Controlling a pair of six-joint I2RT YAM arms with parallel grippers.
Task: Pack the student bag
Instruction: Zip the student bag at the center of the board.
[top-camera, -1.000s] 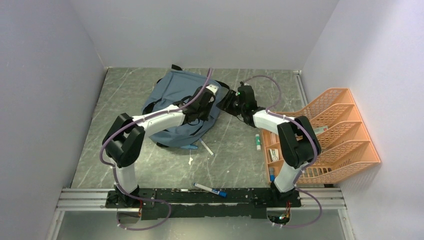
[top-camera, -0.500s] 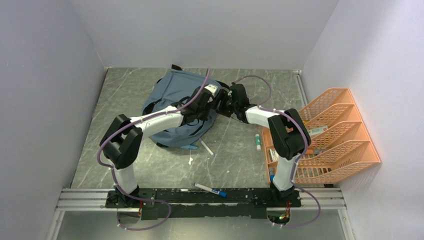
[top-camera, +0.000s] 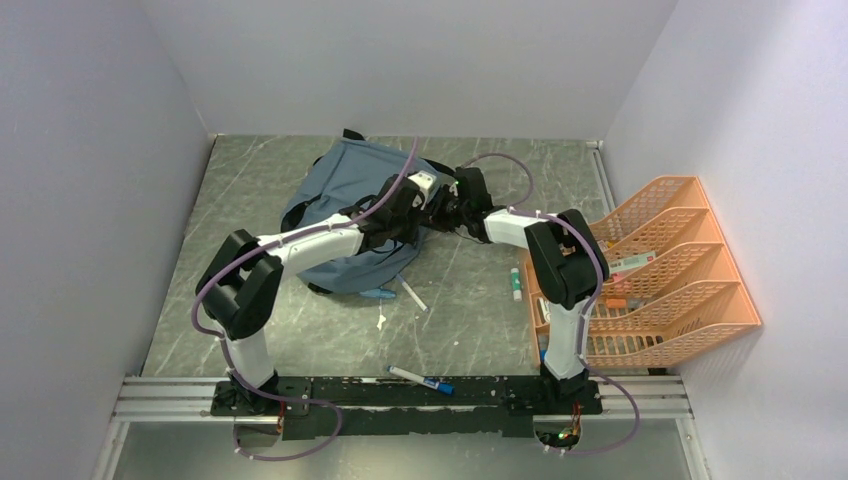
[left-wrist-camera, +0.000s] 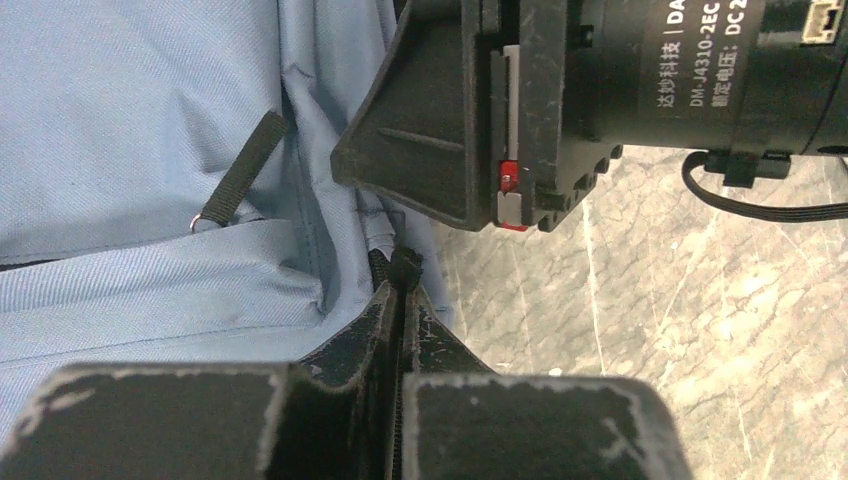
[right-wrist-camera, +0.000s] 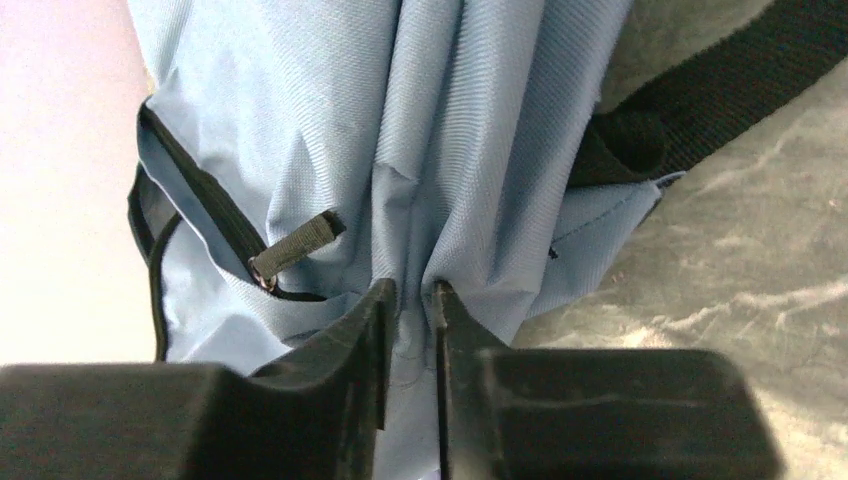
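Grey-blue student bag (top-camera: 345, 185) is lying far-centre on the table (top-camera: 480, 300). The left gripper (left-wrist-camera: 402, 290) is clamping tight on its zipper edge (left-wrist-camera: 380, 262), and the right gripper (right-wrist-camera: 410, 300) is pinching a fabric fold (right-wrist-camera: 425, 190). Opening appears to be the step in hand; next, the grips need pulling apart gently.

Grey-blue student bag (top-camera: 352, 172) with black straps (right-wrist-camera: 720, 85), orange mesh tray rack (top-camera: 700, 300), grey marbled table (top-camera: 480, 290).

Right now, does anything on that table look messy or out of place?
Yes. The bag lies crumpled at the far side, and supplies are scattered loose on the table: a marker at the near edge, a white stick near the bag, and a tube beside the rack.
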